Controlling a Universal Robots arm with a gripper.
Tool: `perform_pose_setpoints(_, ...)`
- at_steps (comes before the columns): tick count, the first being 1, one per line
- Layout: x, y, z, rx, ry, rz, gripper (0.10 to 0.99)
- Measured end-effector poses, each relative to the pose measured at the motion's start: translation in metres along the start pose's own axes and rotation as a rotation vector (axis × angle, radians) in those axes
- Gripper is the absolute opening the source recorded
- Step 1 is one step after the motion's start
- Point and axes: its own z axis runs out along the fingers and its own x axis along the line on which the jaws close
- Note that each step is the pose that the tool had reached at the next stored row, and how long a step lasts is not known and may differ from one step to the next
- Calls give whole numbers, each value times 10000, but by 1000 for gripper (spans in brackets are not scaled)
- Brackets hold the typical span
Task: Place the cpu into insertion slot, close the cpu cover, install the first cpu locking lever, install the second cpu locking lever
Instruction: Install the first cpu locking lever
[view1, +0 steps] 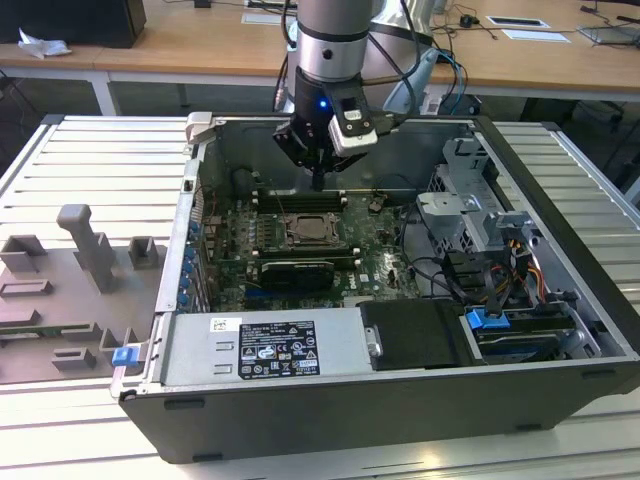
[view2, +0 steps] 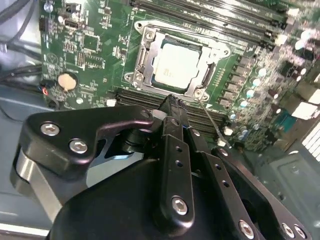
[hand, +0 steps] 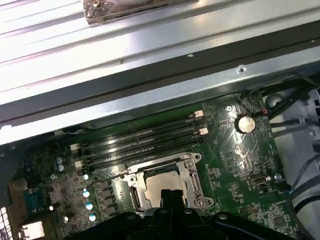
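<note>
Since the small flat square cpu (view2: 176, 65), pale silver-grey metal on top, already lies in the square silver-framed insertion slot (view2: 134, 77) on the green circuit board (view2: 95, 50), handling now concerns the thin metal around it.

Judged: chip light, rigid, smooth, fragile underneath; take by opposite edges only.

The thin silvery cpu cover (view2: 215, 49), a frame plate with a square window, appears folded down around the chip. Stiff but bendable; best pressed on its rim.

A slim wire locking lever (view2: 209, 117) angles out free from a slot corner. Springy; take near its end.

The black gripper (view2: 172, 102) hovers just beside the slot, fingers pressed together, holding nothing.

All inside the open dark computer case (view1: 300, 430) on the ribbed metal table (view1: 90, 150).
</note>
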Motion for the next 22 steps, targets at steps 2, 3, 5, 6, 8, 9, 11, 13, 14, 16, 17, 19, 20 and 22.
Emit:
perform_pose_setpoints(2, 0, 0, 5, 8, 35, -665, 106)
perform_pose_setpoints(3, 0, 0, 8, 12, 60, -1145, 106)
perform_pose_setpoints(5, 0, 0, 17, 16, 95, -1834, 106)
perform_pose_setpoints(6, 0, -1, 19, 20, 104, -2015, 106)
perform_pose_setpoints(8, -1, -1, 26, 25, 127, -2445, 106)
perform_pose_setpoints(9, 0, -1, 30, 26, 137, -2645, 106)
perform_pose_setpoints(11, 8, -4, 37, 29, 149, -2894, 106)
perform_pose_setpoints(13, 66, -18, 45, 31, 153, -2947, 106)
perform_pose_setpoints(14, 169, -42, 54, 29, 152, -2947, 106)
perform_pose_setpoints(16, 375, -91, 70, 30, 152, -2945, 106)
perform_pose_setpoints(17, 440, -106, 75, 30, 152, -2945, 106)
perform_pose_setpoints(19, 584, -140, 83, 30, 152, -2945, 106)
perform_pose_setpoints(20, 618, -149, 87, 29, 152, -2946, 106)
perform_pose_setpoints(22, 689, -163, 101, 27, 150, -2945, 106)
